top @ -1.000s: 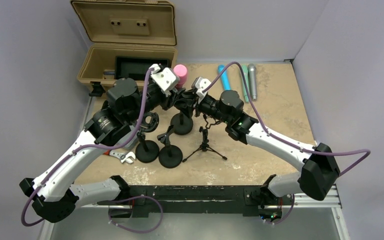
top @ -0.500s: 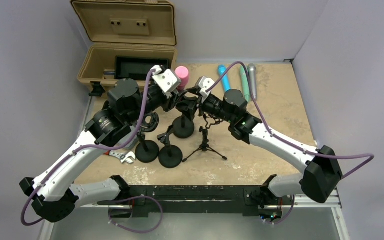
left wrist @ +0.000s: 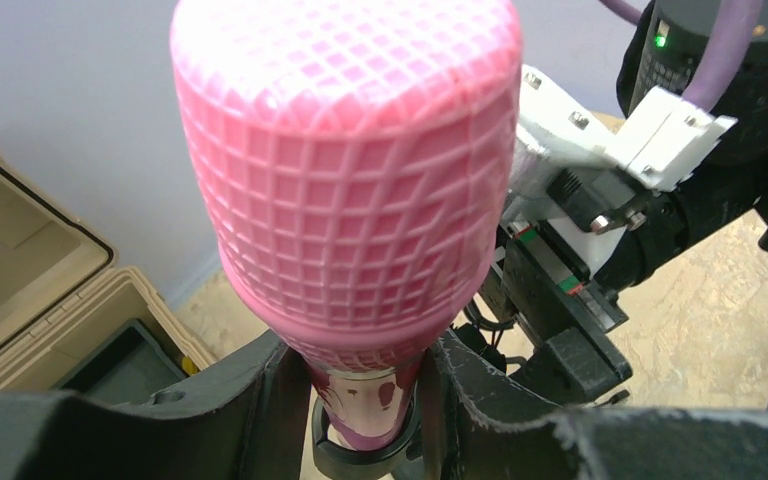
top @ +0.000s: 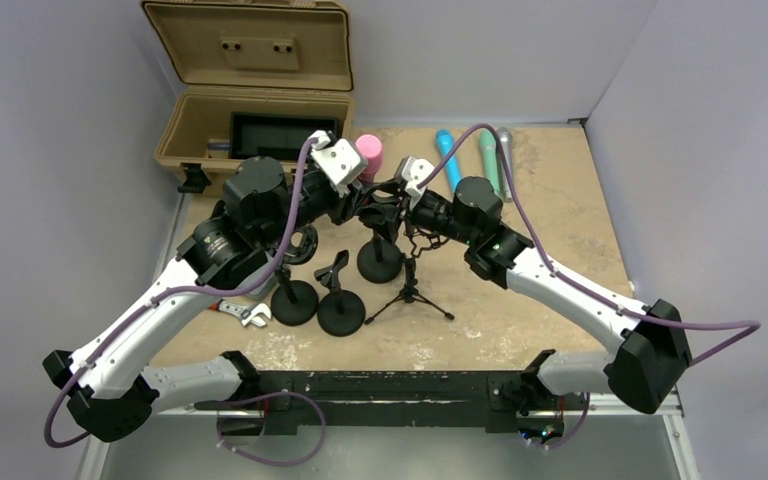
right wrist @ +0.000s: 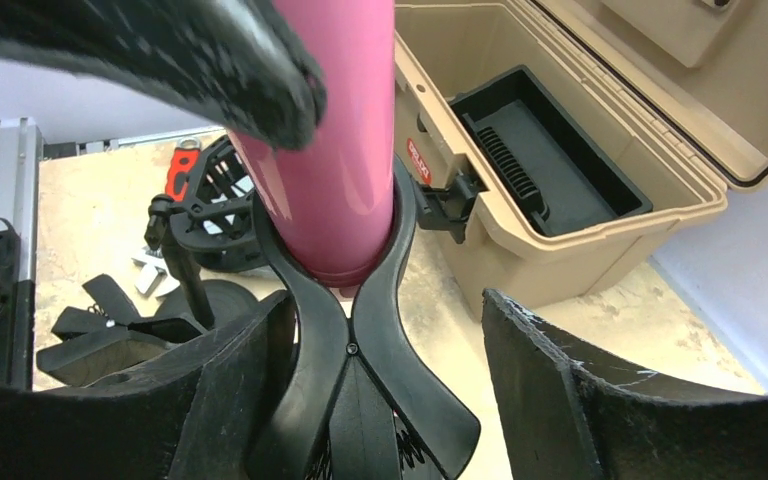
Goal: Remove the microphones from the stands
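The pink microphone [top: 370,152] stands upright in the black spring clip [right wrist: 350,340] of a round-based stand [top: 380,262] at mid table. My left gripper [top: 358,198] is shut on the microphone's neck just below its meshed head [left wrist: 345,170]; its jaws [left wrist: 360,400] press both sides. The pink body [right wrist: 335,150] still sits between the clip's arms. My right gripper [top: 392,200] is open around the clip's handles [right wrist: 385,330]: its left finger lies against the clip and its right finger stands apart.
An open tan case [top: 250,120] stands at back left. Two more round-based stands [top: 293,300] [top: 340,310] and a small tripod [top: 410,295] stand in front. Blue [top: 447,155], green [top: 487,160] and grey [top: 505,140] microphones lie at the back right. A wrench [top: 245,312] lies at left.
Both grippers, the microphone and its stand have shifted a little to the right and toward the near edge. The left grip on the microphone is unchanged.
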Controlling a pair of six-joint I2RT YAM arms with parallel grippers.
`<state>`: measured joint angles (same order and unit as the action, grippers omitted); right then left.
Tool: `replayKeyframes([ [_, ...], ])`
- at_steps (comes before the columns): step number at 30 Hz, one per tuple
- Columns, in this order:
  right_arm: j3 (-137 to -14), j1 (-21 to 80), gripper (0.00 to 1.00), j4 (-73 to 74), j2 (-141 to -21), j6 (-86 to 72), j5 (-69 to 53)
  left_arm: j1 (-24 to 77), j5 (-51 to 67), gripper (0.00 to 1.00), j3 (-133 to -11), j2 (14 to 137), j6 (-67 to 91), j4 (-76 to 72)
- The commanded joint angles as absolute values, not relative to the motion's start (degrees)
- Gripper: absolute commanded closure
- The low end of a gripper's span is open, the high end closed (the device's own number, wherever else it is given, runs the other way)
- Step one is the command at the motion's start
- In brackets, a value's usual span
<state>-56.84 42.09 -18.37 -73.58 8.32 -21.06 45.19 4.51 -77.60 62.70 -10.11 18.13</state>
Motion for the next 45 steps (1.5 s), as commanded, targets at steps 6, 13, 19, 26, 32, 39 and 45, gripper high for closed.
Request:
replayKeyframes([
  [6,-61.74,39.55,0.32,-14.48,-73.91,12.46,-30.33,45.66,4.33,1.00,-77.96,62.66,-12.15,16.08],
  [13,-61.19,39.53,0.32,-14.34,-73.99,13.35,-29.20,45.67,4.31,1.00,-78.05,62.59,-12.49,16.35],
  [19,-61.47,39.38,0.61,-13.72,-74.37,13.81,-29.16,45.62,4.15,1.00,-78.13,62.41,-12.71,16.45],
  [26,-62.09,39.07,1.00,-14.87,-76.27,13.16,-28.78,45.62,3.70,1.00,-78.82,62.25,-13.16,16.72],
  [32,-64.09,39.11,1.00,-13.70,-78.60,12.49,-28.66,45.64,4.31,1.00,-82.28,62.59,-13.08,18.09],
  [39,-66.55,39.09,1.00,-11.82,-80.42,11.99,-25.77,45.62,10.95,1.00,-93.13,68.31,-14.56,26.55],
  [45,-66.27,39.11,1.00,-13.31,-81.40,11.35,-25.77,45.69,7.56,1.00,-97.65,68.40,-13.47,25.99],
])
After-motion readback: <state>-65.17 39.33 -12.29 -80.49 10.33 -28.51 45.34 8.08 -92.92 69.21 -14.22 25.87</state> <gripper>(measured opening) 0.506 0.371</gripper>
